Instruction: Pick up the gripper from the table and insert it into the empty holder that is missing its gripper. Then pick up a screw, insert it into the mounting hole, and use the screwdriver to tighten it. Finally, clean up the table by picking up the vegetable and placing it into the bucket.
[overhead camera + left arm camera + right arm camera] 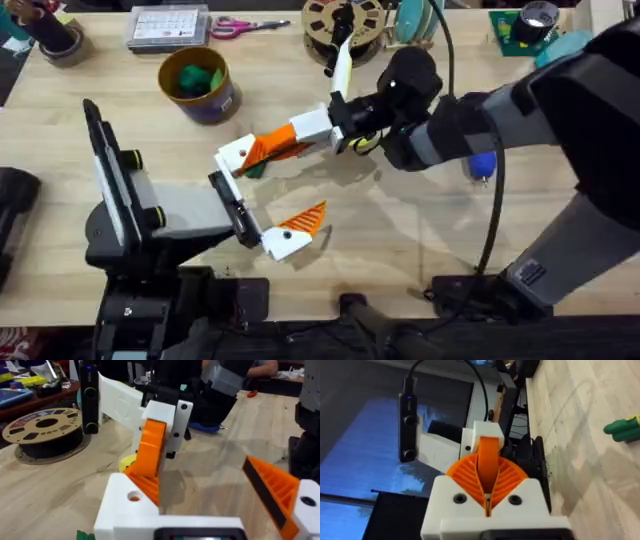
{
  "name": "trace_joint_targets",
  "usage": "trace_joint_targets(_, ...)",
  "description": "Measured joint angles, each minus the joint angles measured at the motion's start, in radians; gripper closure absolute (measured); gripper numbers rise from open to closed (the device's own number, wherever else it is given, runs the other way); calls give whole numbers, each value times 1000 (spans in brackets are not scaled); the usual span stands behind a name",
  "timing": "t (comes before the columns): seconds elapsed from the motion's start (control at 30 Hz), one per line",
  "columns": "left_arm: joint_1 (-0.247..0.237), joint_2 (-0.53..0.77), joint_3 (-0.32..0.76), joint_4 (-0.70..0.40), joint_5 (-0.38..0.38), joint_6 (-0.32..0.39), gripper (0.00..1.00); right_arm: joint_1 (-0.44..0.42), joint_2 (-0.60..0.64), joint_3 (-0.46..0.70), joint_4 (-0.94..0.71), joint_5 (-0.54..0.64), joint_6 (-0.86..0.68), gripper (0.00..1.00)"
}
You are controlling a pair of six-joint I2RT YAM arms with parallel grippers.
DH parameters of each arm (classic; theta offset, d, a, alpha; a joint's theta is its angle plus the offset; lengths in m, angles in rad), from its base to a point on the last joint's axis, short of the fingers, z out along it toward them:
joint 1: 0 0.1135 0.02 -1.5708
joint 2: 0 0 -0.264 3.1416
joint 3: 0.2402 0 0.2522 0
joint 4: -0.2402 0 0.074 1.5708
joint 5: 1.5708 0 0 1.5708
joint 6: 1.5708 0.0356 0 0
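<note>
Right gripper [305, 135] clamping orange gripper [268, 148] between ribbed pads, pressing it onto left arm's empty holder [236, 155] at table centre.

Left gripper [262, 198] standing wide, holding nothing; fitted pad at 5 o'clock of holder.

Judging part light, stiff, slick plastic; gripping flat sides advisable.

Bucket [198, 84] sitting at 11 o'clock, well apart.

Light: even, bright room lighting is falling from above onto the pale surface [400, 230].
Shadows: soft ones are lying beneath the arms.
Blur: the right arm [560, 110] is looming dark, soft-edged.
Wrist backgrounds: reading unfocused.
</note>
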Motion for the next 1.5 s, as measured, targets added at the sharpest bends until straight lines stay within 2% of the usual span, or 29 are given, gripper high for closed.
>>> trace_joint_targets(1.5,0,0,0,-1,4,-4,10,-6,22,48,-39,-71,1,992)
